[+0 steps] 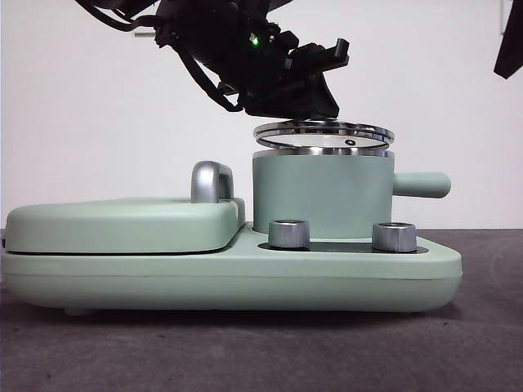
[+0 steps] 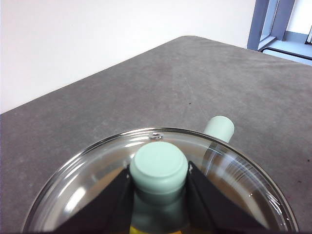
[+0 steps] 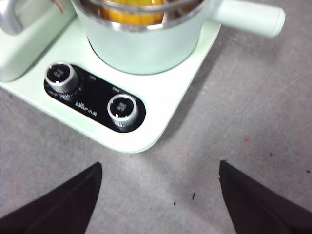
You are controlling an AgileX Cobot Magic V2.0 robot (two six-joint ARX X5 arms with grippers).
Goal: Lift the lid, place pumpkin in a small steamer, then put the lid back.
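My left gripper (image 2: 158, 183) is shut on the mint green knob (image 2: 159, 168) of the glass lid (image 1: 323, 135). It holds the lid tilted just above the steel rim of the small steamer (image 1: 320, 194), which stands on the appliance base. In the front view the left gripper (image 1: 306, 96) comes down from the upper left. The pumpkin (image 3: 134, 12) lies inside the steamer (image 3: 146, 46), and only its orange top shows. A yellow patch of it shows through the lid (image 2: 146, 195) in the left wrist view. My right gripper (image 3: 158, 195) is open and empty over the table in front of the base.
The long mint green appliance base (image 1: 229, 273) carries two steel dials (image 1: 288, 233) and a flat griddle cover (image 1: 122, 224) with a steel handle (image 1: 211, 181) on its left. The steamer's side handle (image 1: 421, 184) points right. A black arm tip (image 1: 511, 49) shows at the top right.
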